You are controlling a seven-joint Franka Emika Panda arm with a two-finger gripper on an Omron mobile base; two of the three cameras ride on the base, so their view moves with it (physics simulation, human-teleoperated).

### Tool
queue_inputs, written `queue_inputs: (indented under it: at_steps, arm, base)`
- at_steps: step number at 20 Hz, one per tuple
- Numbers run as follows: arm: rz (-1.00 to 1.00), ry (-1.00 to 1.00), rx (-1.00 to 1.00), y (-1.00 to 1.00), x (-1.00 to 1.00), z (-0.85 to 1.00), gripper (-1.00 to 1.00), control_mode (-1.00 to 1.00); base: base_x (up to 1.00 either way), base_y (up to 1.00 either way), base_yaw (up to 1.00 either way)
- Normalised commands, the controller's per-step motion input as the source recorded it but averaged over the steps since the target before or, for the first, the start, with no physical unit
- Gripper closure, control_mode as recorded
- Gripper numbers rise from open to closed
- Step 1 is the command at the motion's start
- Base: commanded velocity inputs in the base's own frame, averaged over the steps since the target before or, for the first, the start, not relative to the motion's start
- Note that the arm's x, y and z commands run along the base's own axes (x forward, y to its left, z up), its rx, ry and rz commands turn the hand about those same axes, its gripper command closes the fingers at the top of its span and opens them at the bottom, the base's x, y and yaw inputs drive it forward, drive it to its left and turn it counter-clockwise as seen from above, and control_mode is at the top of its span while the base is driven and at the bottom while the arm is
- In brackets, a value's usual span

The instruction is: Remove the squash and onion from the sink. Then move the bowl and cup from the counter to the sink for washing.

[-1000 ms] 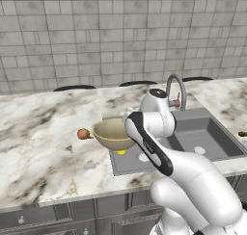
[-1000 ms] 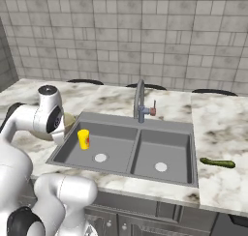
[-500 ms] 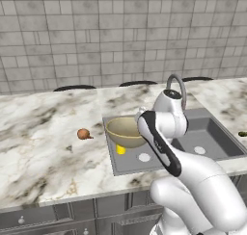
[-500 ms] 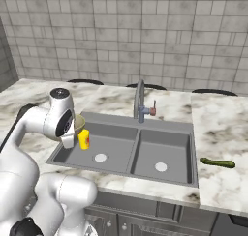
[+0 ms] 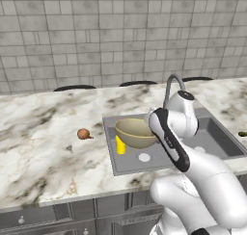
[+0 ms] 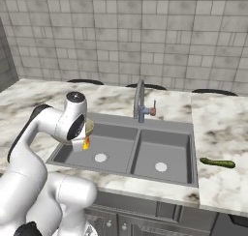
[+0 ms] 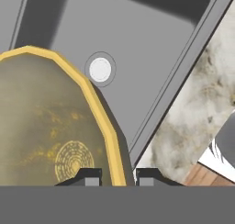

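Note:
My gripper [image 7: 118, 176] is shut on the rim of the olive-gold bowl [image 7: 50, 126], one finger inside it and one outside. The bowl [image 5: 134, 132] hangs tilted over the left basin of the grey sink [image 5: 112, 147], above the white drain hole [image 7: 100, 69]. The yellow cup [image 5: 120, 145] stands in that basin, just left of the bowl. On the counter left of the sink lies the onion [image 5: 83, 134]. The squash [image 6: 218, 162] lies on the counter right of the sink. In the right base view my arm hides most of the bowl [image 6: 90, 127].
The gooseneck faucet [image 6: 139, 102] rises behind the divider between the two basins. The right basin [image 6: 162, 155] holds only its drain hole. A tiled wall closes off the back of the counter.
My arm has carried the bowl to the right, from above the counter's edge beside the sink to over the left basin. The onion, cup and squash have stayed in place.

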Motion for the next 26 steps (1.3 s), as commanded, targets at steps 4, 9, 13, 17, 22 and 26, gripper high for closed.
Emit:
queue_inputs:
  at_steps: [4,9,13,17,22,26]
  arm:
    - [0.0,0.02,0.05,-0.17,0.17,-0.09,1.0,-1.0]
    - [0.0,0.02,0.03,-0.11,0.23,-0.12,1.0,-1.0]
    - [0.0,0.02,0.0,-0.1,0.2,-0.17,1.0,-1.0]
    - [0.0,0.01,0.0,-0.16,0.21,-0.13,1.0,-1.0]
    - [0.0,0.02,0.0,-0.2,0.18,-0.1,1.0,-1.0]
    - [0.0,0.02,0.0,-0.29,0.16,-0.08,1.0,-1.0]
  base:
    - [0.0,0.0,0.0]
    - [0.0,0.0,0.0]
    - [0.0,0.0,0.0]
    - [0.0,0.0,0.0]
    - [0.0,0.0,0.0]
    - [0.0,0.0,0.0]
